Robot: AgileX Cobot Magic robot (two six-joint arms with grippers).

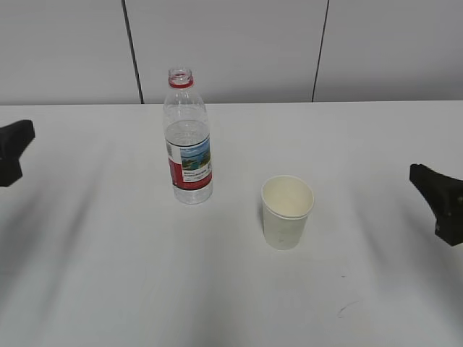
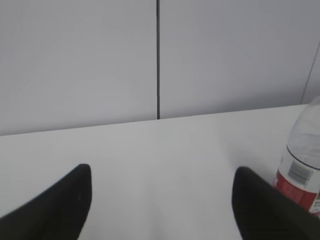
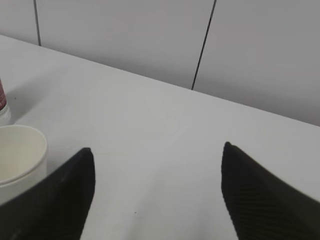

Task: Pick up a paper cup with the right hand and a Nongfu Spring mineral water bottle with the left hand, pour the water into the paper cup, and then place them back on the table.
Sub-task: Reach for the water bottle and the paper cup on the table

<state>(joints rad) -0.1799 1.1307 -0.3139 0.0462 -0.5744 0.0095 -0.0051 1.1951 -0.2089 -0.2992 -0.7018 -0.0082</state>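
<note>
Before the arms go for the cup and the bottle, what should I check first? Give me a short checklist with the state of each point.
1. Nongfu Spring mineral water bottle upright on the table: ok.
2. Bottle cap off for pouring: ok, neck looks open.
3. Paper cup upright, mouth up: ok.
4. Cup and bottle apart, room to grasp each: ok.
5. Left pincer open, nothing held: ok.
6. Right pincer open, nothing held: ok.
</note>
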